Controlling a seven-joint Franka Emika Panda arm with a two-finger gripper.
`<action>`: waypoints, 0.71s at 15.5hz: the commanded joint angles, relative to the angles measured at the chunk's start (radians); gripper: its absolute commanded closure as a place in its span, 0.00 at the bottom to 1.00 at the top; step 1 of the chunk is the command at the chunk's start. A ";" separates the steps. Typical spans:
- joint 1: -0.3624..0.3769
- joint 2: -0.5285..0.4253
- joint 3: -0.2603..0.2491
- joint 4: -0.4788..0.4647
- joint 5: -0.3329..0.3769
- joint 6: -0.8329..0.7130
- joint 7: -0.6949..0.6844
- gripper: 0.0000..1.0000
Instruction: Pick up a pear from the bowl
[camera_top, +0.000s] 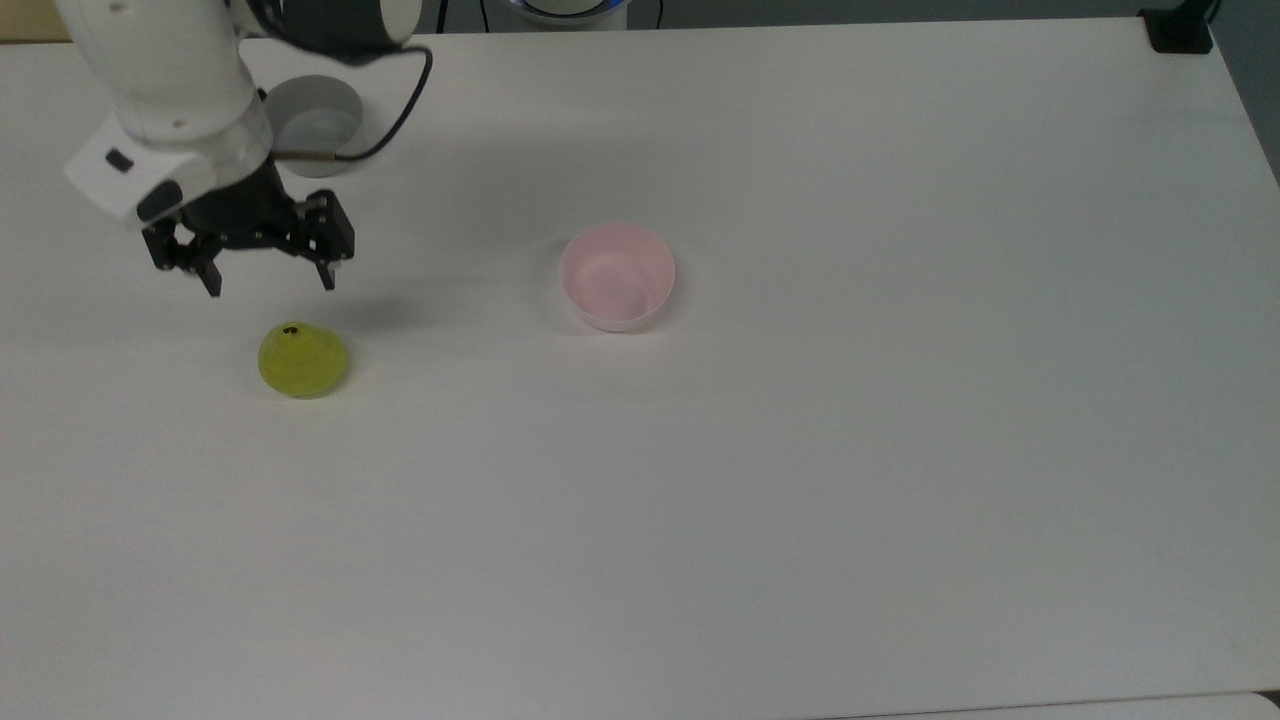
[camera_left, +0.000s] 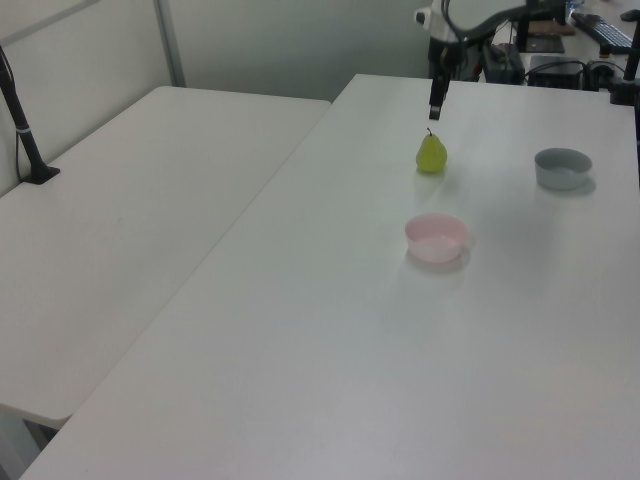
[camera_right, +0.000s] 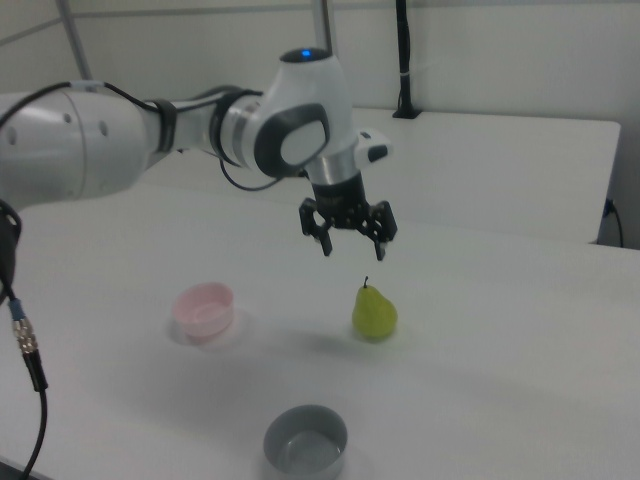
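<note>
While the small yellow-green pear (camera_right: 374, 312) stands upright at centre frame, the black two-finger gripper (camera_right: 353, 245) hangs above, fingers wide apart.

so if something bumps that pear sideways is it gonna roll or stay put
The pear stands upright on its wide base on the table, so a light nudge might only rock it. Its body is rounded and smooth, so a firmer push would probably tip it and let it roll.

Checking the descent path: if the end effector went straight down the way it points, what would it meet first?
Probably the pear, standing upright on the table just below the open end effector; exact alignment is unclear.
</note>
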 joint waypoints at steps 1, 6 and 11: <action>0.035 -0.139 -0.002 -0.016 -0.010 -0.154 0.066 0.00; 0.088 -0.302 -0.002 -0.018 -0.007 -0.407 0.072 0.00; 0.159 -0.374 -0.013 -0.021 0.001 -0.498 0.220 0.00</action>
